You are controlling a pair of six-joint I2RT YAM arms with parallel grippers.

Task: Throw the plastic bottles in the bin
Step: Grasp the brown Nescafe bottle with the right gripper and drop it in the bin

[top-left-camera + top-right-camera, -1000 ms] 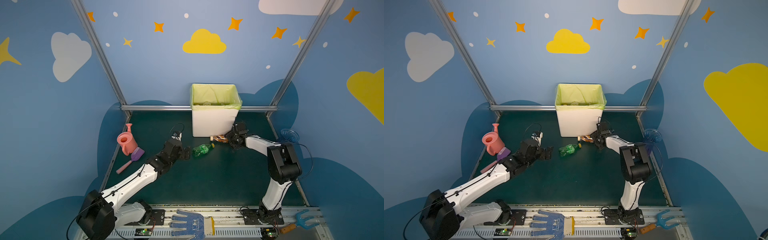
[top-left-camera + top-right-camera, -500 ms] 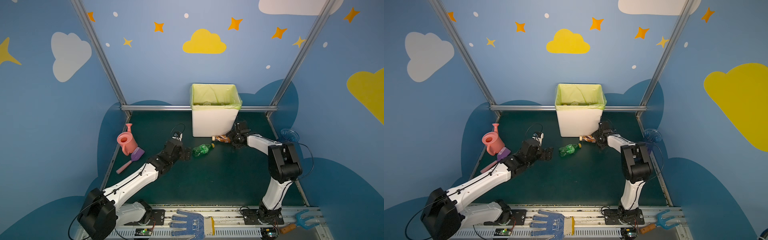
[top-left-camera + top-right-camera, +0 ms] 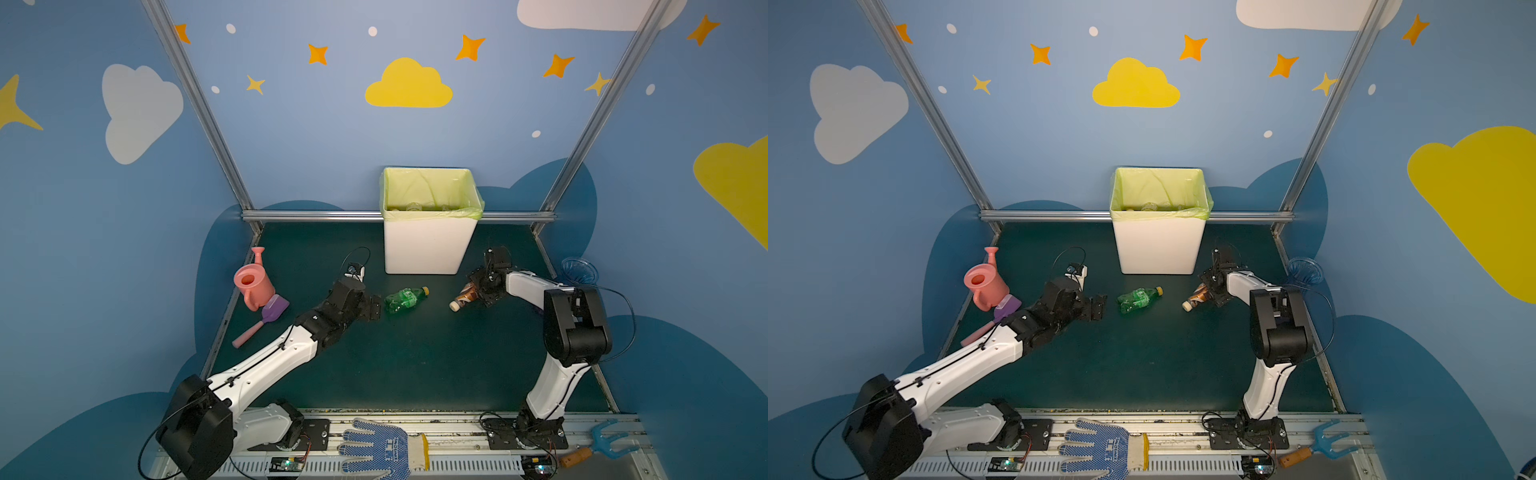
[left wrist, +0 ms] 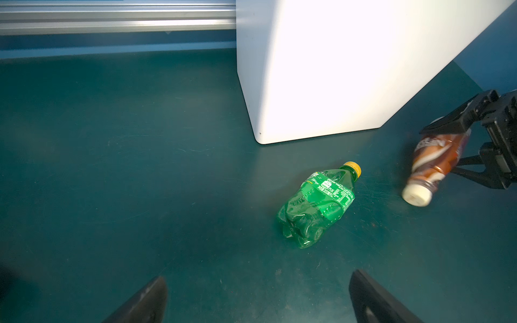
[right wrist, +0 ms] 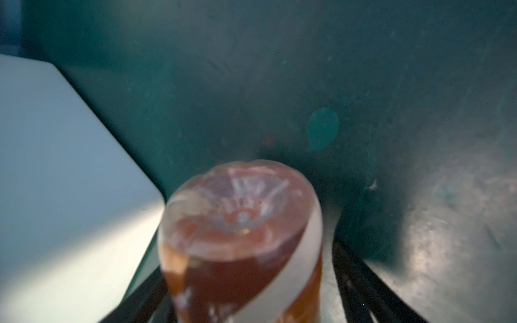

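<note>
I am working the brown bottle (image 4: 430, 159) with the right gripper (image 3: 475, 291), whose jaws are straddling its labelled body and appear to be clamping it just off the bin's (image 3: 424, 249) front right corner, white cap tipped down toward the mat (image 3: 415, 365). I am judging it light and thin-walled with a slick sleeve, so I am taking it mid-body rather than at the tapering neck and squeezing gently, since it could buckle or squirt out. The green bottle (image 4: 316, 204) is lying on its side in front of the bin, yellow cap pointing toward the bin, already crumpled and surely very light. I am planning to grip it across the label band, where it looks firmest. The left gripper (image 4: 258, 276) is hovering short of it on the side away from the bin, jaws spread wide and empty. Compared with a second ago, the brown bottle is no longer tucked against the bin's base but has come away with the gripper. The green bottle is lying unchanged, and the left gripper is hardly moving.
</note>
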